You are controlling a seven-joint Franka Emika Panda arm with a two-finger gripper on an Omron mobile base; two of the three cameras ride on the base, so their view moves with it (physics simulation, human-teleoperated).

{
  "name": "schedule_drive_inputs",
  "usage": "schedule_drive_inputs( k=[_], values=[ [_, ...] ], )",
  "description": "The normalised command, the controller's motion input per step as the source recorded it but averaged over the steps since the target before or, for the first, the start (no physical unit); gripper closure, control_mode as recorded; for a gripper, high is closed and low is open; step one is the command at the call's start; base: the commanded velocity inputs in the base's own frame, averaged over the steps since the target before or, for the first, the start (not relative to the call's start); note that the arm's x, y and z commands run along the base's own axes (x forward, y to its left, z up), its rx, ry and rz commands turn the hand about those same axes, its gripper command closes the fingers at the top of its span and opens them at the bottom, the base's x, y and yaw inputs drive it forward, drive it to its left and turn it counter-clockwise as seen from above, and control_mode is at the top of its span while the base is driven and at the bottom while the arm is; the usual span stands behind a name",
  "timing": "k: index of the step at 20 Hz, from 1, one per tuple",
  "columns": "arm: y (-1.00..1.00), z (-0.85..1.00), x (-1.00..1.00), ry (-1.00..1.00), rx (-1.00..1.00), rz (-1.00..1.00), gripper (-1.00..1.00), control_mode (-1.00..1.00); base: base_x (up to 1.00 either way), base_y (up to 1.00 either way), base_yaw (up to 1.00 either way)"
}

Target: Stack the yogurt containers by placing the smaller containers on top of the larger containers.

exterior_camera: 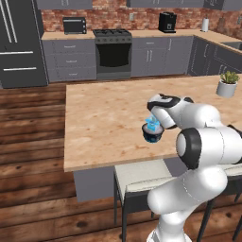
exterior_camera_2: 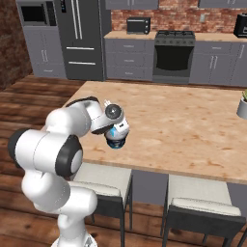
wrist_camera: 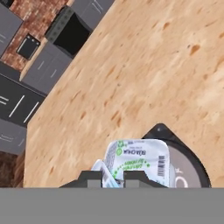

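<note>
Jaws clenched on small cup (wrist_camera: pixel 139 164) above dark tub (wrist_camera: pixel 188 168); probably light, thin-walled, best pinched gently at rim.

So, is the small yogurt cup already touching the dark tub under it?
Cannot tell. In the hand view the small yogurt cup overlaps the dark tub, but no view shows contact or a gap plainly.

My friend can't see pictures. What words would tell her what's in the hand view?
The gripper is shut on a small light-blue yogurt cup, held right over a bigger dark tub on a wooden counter. A kitchen stove sits far behind.
</note>
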Motion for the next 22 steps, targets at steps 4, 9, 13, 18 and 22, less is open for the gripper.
schedule_drive_inputs(
  k=[4,9,13,18,22],
  values=[
    [0.0,-0.13,0.01,0.0,0.0,-0.01,1.0,-1.0,0.0,0.0,0.0],
    [0.0,-0.14,0.01,-0.02,0.0,0.0,1.0,-1.0,0.0,0.0,0.0],
    [0.0,-0.11,0.05,-0.02,0.0,-0.01,1.0,-1.0,0.0,0.0,0.0],
    [0.0,-0.07,0.03,-0.01,0.0,-0.01,1.0,-1.0,0.0,0.0,0.0],
    [0.0,-0.1,0.0,-0.01,0.0,0.0,1.0,-1.0,0.0,0.0,0.0]
  ],
)
